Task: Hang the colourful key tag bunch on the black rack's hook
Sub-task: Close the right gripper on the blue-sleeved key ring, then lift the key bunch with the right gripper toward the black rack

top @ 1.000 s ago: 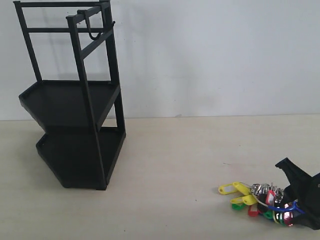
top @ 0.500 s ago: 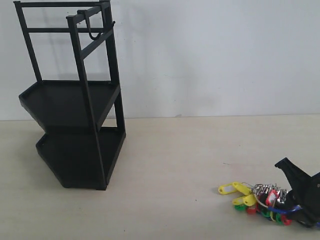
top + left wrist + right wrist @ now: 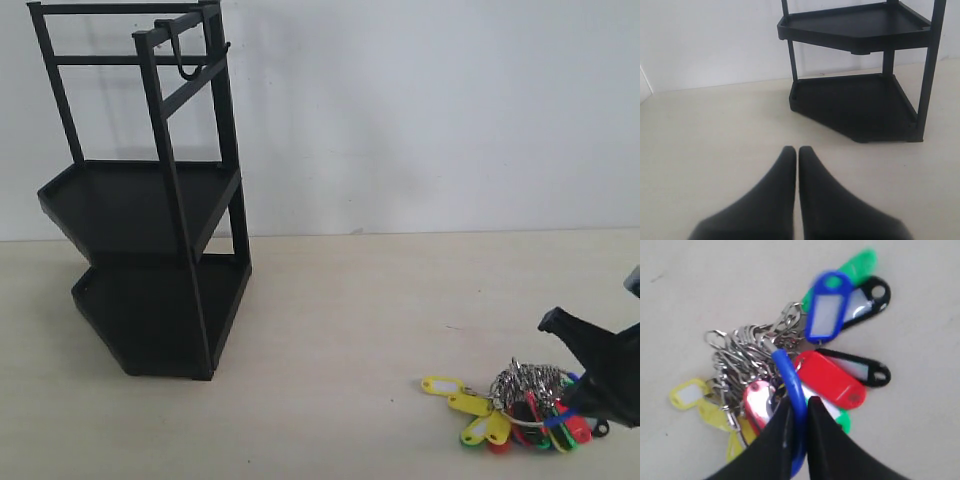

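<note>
Exterior view. The black rack stands at the far left of the table. The hook on its top bar is bare, so the hanging is not yet done. The colourful key tag bunch is at the near right, well apart from the rack. Its yellow tags fan out to the left, low over the table or resting on it; which cannot be told. The right tool is at the bunch's right edge, touching it.

Left wrist view. The left tool has its jaws pressed together with nothing between them. It hovers over bare table, near the rack's lower tray. No tags and no hook appear in this view.

Right wrist view. The right tool is clamped on the ring's blue sleeve. Metal clips and red, blue, green, black and yellow tags spread beyond the fingertips.

Status: the grasp appears secured. The lift, the carry across to the far left and the threading of the ring over the hook all remain.
</note>
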Robot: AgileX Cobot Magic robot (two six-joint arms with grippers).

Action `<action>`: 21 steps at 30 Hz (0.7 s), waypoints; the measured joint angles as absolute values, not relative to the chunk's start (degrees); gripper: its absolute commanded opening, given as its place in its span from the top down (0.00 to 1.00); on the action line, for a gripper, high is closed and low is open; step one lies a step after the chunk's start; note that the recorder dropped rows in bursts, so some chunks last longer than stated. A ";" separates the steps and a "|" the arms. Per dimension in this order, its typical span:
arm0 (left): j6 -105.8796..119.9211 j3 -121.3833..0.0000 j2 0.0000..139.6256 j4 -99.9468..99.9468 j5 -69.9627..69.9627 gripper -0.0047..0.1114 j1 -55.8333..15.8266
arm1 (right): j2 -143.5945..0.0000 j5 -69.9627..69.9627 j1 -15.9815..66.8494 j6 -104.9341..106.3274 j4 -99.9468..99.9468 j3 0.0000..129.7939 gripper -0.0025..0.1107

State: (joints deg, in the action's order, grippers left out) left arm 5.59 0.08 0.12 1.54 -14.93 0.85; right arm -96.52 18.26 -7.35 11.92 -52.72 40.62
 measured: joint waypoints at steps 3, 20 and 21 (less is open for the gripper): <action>5.59 0.08 0.12 1.54 -14.93 0.92 0.85 | -91.95 18.40 -7.35 16.65 -52.60 40.62 0.98; 5.59 0.08 0.12 1.54 -14.93 0.92 0.85 | -67.15 25.44 -7.35 36.72 -59.71 40.62 0.98; 5.59 0.08 0.12 1.54 -14.93 0.92 0.85 | -66.00 26.75 -7.35 39.86 -62.59 40.62 0.98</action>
State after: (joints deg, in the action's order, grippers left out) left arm 5.59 0.08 0.12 1.54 -14.93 0.85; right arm -66.00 26.75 -7.35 39.86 -62.59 40.62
